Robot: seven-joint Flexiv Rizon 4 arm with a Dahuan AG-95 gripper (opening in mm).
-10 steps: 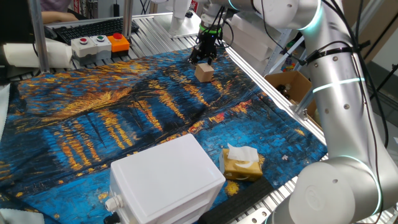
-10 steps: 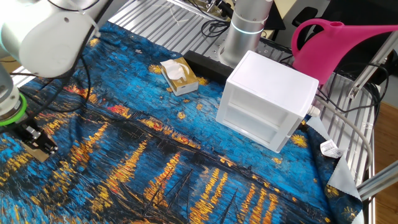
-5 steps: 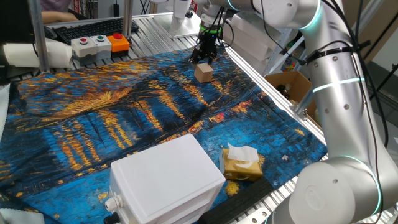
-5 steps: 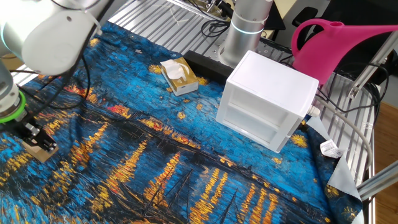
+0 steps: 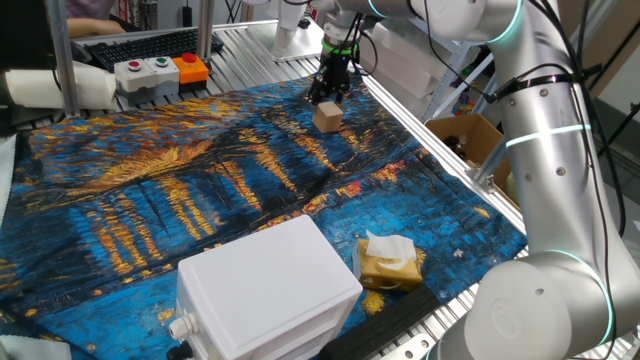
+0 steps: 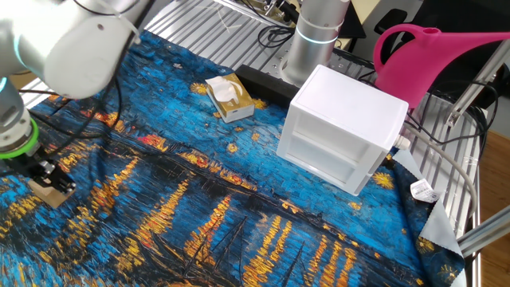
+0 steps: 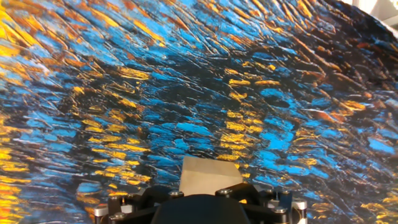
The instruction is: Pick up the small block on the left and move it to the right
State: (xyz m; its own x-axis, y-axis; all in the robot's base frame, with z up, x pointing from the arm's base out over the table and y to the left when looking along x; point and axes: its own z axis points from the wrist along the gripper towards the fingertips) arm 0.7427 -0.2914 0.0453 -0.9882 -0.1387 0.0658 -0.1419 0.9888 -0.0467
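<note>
Tool (image 5: pixel 329 90) is hovering just above the small block (image 5: pixel 327 117), which is resting on the blue-and-orange cloth (image 5: pixel 200 190); its fingers are spread.

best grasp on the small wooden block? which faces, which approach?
Come straight down and close the jaws on two opposite side faces of the small block. It is a plain cube sitting flat on the cloth, so its sides look parallel and nothing crowds it. The gripper is just above it; square the jaws to the faces first.
</note>
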